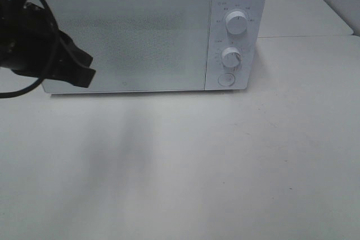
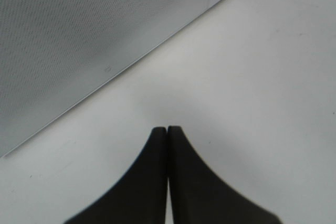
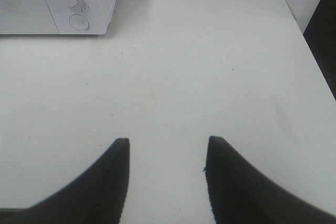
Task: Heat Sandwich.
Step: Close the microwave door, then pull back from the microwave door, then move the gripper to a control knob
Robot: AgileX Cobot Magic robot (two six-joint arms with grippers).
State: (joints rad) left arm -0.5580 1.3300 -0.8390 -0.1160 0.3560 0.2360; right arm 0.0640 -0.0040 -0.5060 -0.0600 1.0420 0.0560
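Filling most of the exterior high view, white table point(image 1: 225, 167) is bare-topped from centre down to 6 o'clock. White microwave point(image 1: 152, 32) stands on it at 12 o'clock, door point(image 1: 135, 54) shut, speckled grey window facing the camera. Control panel point(image 1: 253, 43) is on the microwave's 3 o'clock side.

Left arm point(image 1: 39, 43), black, comes in at 9-10 o'clock and overlaps the door's 9 o'clock edge in that view; whether it touches the door, cannot tell. Black cable point(image 1: 22, 88) loops under it.

Left gripper point(image 2: 167, 128): jaws pressed together, nothing between them, tips above the table just in front of the door's lower edge. Right gripper point(image 3: 168, 139): jaws spread wide, holding nothing, over bare table well apart from the microwave; not seen in the exterior high view.

Upper knob point(image 1: 237, 22) is at 12 o'clock on the panel, lower knob point(image 1: 231, 57) just under it. Round button point(image 1: 226, 79) is at the panel's 6 o'clock. The right wrist view also catches the lower knob and the button.

Sandwich: no view shows it, cannot tell where it is.
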